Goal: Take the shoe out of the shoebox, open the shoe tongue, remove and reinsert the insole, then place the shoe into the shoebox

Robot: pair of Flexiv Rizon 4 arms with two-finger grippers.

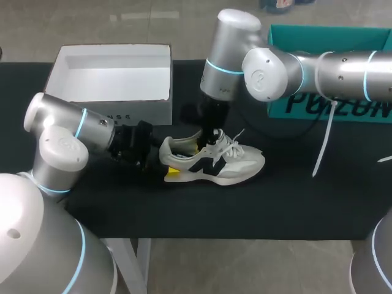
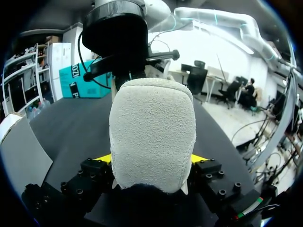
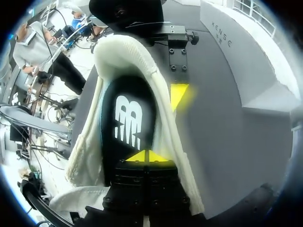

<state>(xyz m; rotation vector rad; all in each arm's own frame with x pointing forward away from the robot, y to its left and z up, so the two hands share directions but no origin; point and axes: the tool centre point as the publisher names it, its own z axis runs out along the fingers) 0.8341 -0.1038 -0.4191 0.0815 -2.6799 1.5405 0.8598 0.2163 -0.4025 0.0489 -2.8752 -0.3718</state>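
Observation:
The white sneaker (image 1: 214,162) with a dark logo lies on its sole on the black table (image 1: 245,208), toe to the right. My left gripper (image 1: 168,160) grips its heel (image 2: 151,132) from both sides, a yellow tip (image 2: 105,158) showing at each side. My right gripper (image 1: 211,138) comes down from above into the shoe's opening. In the right wrist view its yellow tips are pressed together, gripper (image 3: 148,156) shut, right over the black insole (image 3: 128,123) with the white logo. Nothing shows between the tips. The white shoebox (image 1: 110,79) stands open at the back left.
A teal box (image 1: 331,67) stands at the back right, behind my right arm. The shoebox's white wall (image 3: 265,52) stands close beside the shoe. A white strap (image 1: 324,141) hangs from my right arm over the table.

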